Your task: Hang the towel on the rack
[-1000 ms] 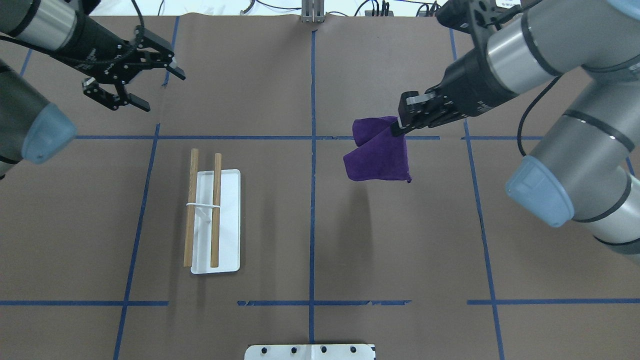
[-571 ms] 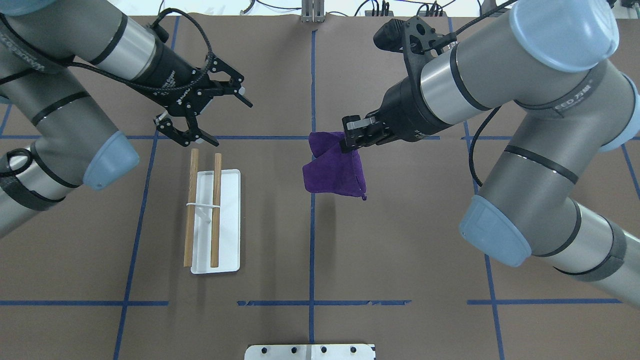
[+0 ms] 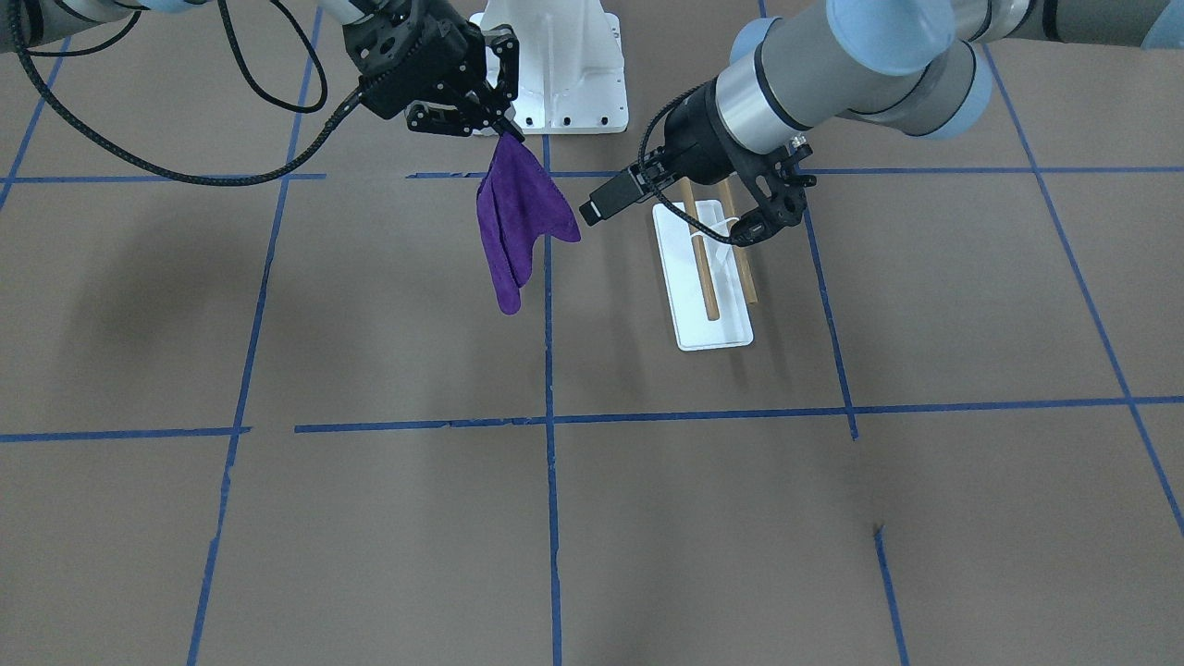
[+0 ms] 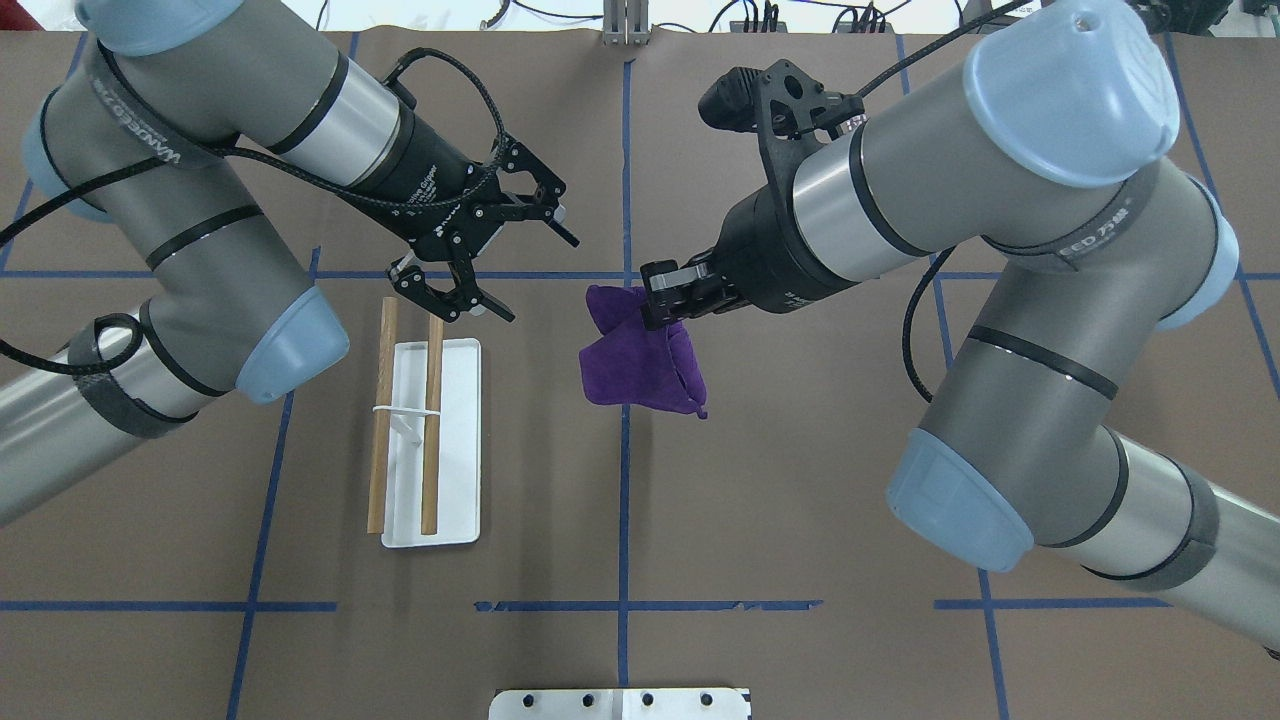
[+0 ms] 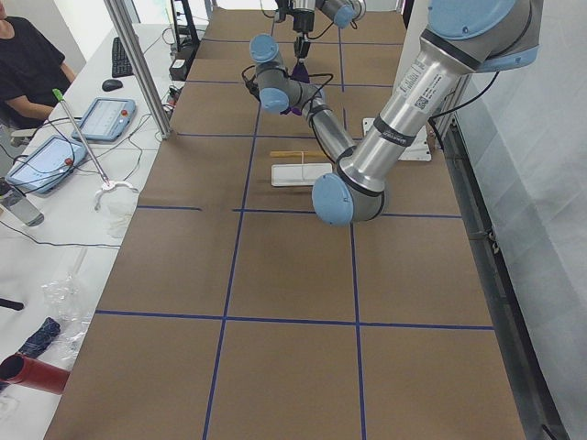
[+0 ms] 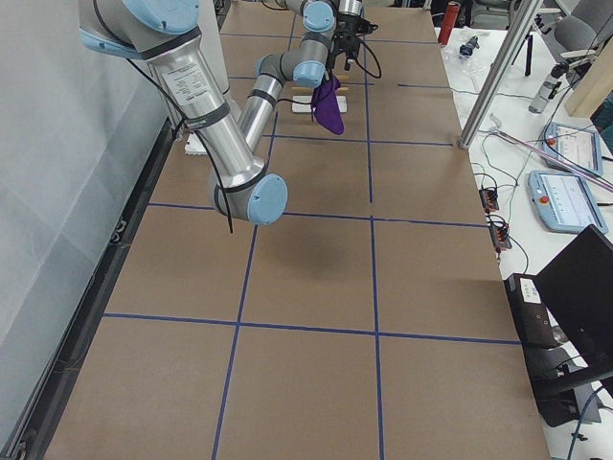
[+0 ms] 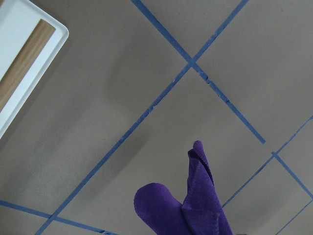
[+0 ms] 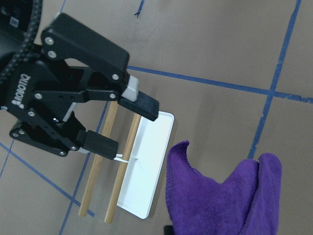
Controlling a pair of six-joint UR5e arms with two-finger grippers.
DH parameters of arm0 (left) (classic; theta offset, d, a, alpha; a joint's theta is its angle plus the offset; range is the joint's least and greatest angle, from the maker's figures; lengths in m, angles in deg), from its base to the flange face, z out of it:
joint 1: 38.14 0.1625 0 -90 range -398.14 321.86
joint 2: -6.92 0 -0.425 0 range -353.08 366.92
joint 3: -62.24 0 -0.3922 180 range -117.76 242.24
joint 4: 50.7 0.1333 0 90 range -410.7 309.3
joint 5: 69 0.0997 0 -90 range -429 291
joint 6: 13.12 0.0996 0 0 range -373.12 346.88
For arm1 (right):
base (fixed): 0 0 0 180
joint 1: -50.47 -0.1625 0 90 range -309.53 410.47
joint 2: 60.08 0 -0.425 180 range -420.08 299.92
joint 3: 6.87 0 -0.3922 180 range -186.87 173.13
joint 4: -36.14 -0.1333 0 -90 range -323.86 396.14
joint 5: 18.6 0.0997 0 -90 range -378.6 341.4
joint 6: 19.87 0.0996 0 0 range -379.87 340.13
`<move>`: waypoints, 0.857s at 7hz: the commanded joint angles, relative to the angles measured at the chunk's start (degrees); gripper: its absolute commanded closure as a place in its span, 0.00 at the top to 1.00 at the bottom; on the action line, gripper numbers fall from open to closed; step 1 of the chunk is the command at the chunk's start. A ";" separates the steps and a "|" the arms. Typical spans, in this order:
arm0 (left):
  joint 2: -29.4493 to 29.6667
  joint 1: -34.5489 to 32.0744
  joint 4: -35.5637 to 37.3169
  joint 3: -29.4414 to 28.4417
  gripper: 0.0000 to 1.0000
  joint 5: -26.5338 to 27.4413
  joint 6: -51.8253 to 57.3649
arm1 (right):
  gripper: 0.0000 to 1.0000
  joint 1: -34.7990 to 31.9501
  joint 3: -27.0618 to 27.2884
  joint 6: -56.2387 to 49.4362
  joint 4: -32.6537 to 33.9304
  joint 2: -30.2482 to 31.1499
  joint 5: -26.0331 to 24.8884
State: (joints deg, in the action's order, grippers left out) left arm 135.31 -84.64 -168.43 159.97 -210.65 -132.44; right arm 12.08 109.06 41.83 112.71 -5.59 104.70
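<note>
The purple towel [image 4: 640, 362] hangs folded from my right gripper [image 4: 660, 300], which is shut on its upper corner, above the table's centre line. It also shows in the front view [image 3: 514, 222] under that gripper [image 3: 504, 129]. The rack [image 4: 455, 440] is a white tray with two wooden rods [image 4: 432, 420], left of the towel. My left gripper [image 4: 542, 280] is open and empty, above the rack's far end, between rack and towel. The right wrist view shows the left gripper's open fingers [image 8: 139, 100] over the rack [image 8: 146, 161] beside the towel [image 8: 220, 200].
A white bolted pedestal [image 3: 564, 74] stands at the robot's base [image 4: 620, 703]. Blue tape lines [image 4: 625, 500] grid the brown table. An operator [image 5: 32, 64] sits beyond the table's edge with tablets [image 5: 101, 117].
My right gripper has carried the towel left, toward the rack. My left gripper, still open, has moved right and nearer, from the far left corner to above the rack's far end.
</note>
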 commanded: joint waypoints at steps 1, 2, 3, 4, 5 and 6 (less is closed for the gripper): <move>1.34 1.05 -0.14 -1.58 0.84 0.07 0.13 | 0.00 0.86 0.00 0.00 -0.02 -0.96 -0.94; 1.60 1.14 -0.14 -2.19 0.81 0.07 0.13 | 0.00 0.86 0.00 0.00 0.07 -0.97 -1.04; 1.77 1.49 -0.14 -2.20 0.60 0.15 0.13 | 0.00 0.86 0.00 0.00 0.07 -0.97 -1.04; 1.78 2.19 -0.05 -2.28 0.31 0.59 0.13 | 0.00 0.86 0.00 0.00 -0.02 -1.05 -1.04; 1.78 2.81 -0.14 -2.20 0.00 1.55 0.05 | 0.00 0.86 0.00 0.00 0.07 -0.97 -1.04; 1.78 2.81 -0.05 -1.93 0.00 1.65 0.13 | 0.00 0.86 0.00 0.00 -0.02 -0.97 -1.04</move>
State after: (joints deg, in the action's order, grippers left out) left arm 137.07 -82.10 -168.53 157.83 -209.42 -132.34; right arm 12.94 109.06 41.83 112.74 -6.57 103.66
